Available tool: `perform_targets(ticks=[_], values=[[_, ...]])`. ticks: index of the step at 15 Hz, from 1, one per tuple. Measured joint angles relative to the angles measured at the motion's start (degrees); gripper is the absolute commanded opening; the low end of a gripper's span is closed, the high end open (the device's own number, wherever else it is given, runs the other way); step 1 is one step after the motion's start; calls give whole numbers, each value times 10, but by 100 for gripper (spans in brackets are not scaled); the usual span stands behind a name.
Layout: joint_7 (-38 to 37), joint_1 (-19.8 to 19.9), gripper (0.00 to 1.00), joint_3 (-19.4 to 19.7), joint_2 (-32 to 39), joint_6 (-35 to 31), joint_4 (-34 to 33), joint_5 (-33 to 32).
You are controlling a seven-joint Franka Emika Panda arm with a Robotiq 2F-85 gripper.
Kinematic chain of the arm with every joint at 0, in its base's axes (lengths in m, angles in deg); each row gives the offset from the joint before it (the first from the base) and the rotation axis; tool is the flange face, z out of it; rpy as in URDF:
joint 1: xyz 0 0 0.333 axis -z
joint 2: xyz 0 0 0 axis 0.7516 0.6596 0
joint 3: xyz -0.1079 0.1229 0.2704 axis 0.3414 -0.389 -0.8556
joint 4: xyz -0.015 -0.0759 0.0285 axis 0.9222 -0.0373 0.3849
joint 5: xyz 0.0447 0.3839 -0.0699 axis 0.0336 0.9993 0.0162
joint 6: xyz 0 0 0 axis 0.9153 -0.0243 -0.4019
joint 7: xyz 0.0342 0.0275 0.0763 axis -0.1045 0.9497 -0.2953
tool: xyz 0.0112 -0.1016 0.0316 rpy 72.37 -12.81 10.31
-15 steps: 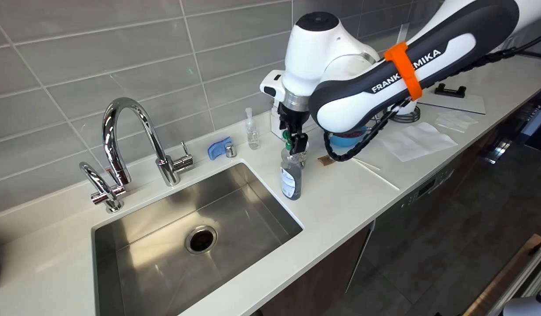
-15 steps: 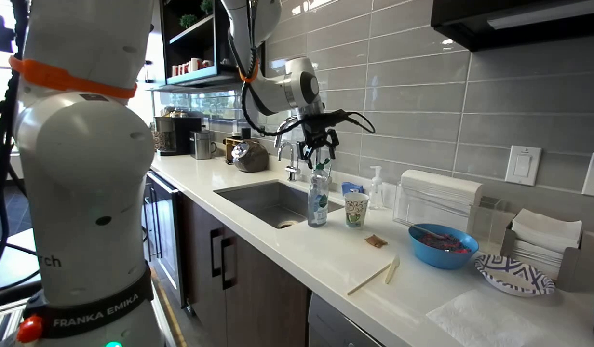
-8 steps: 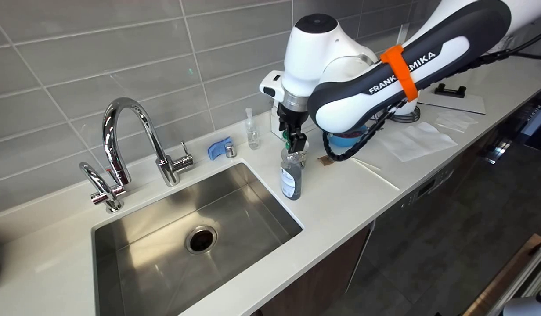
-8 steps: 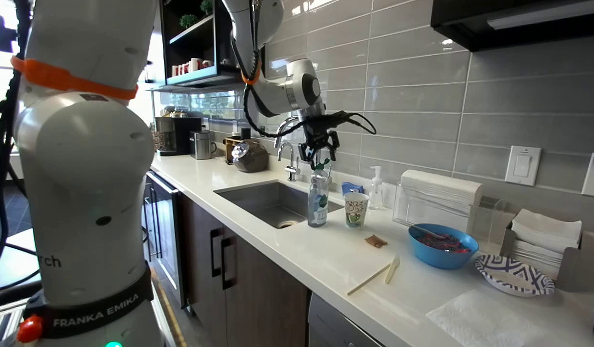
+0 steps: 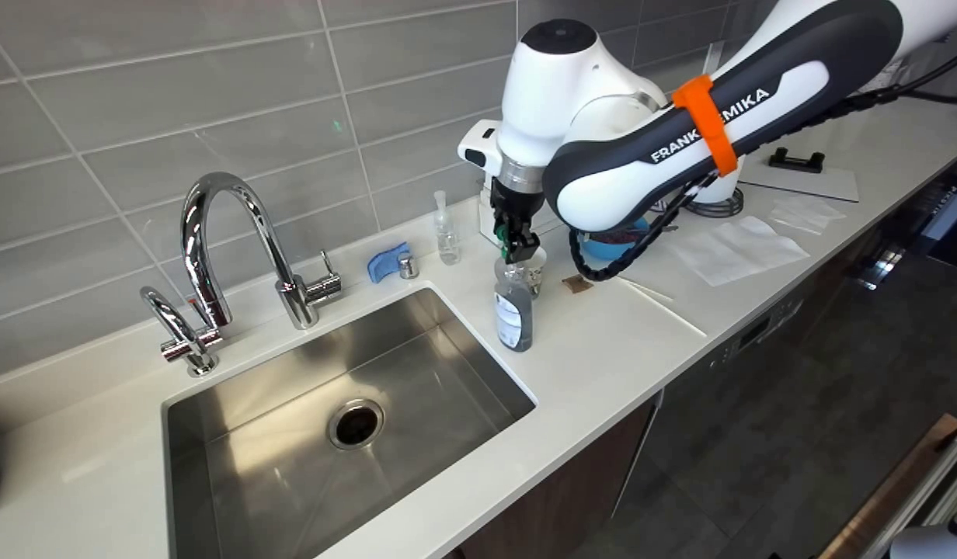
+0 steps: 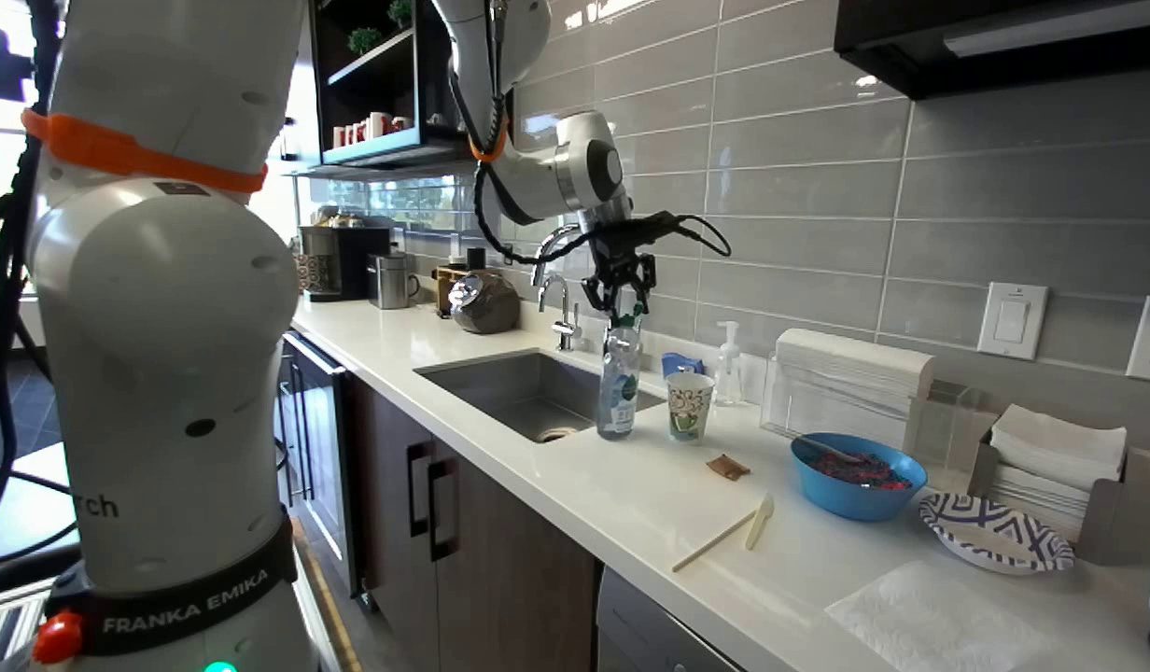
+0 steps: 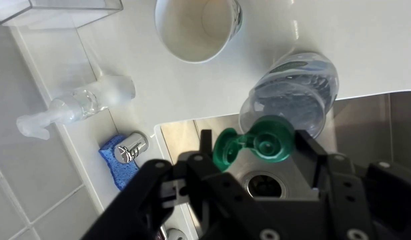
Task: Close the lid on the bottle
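The bottle [image 5: 514, 314] stands on the counter at the sink's edge, with bluish liquid and a label; it also shows in the wrist view [image 7: 294, 96] and in an exterior view [image 6: 618, 392]. Its green cap base [image 7: 274, 138] faces the camera with the spout uncovered. The lid [image 7: 225, 148] is flipped out to the side on its hinge. My gripper [image 7: 255, 141] is around the cap, fingers part-way closed. One fingertip is against the lid's outer side, the other against the cap base. In an exterior view the gripper [image 6: 622, 303] is at the bottle's top.
A paper cup [image 6: 690, 406] stands close behind the bottle. The sink [image 5: 447, 314] is beside it, with a tall faucet [image 5: 238, 190]. A blue sponge [image 5: 384, 264], a white-topped pump container [image 5: 447, 233] and a blue bowl [image 6: 860, 499] are along the counter.
The fingers have drawn closer together around the cap and lid. The gripper is slightly higher, and the bottle's top has shifted and tilted a little with it.
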Motion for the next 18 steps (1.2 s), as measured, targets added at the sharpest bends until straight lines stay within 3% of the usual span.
perform_targets(ticks=[12,18], values=[[-2,-1,37,0,-7,0,0,-15],[-10,-2,40,0,-11,0,1,-18]])
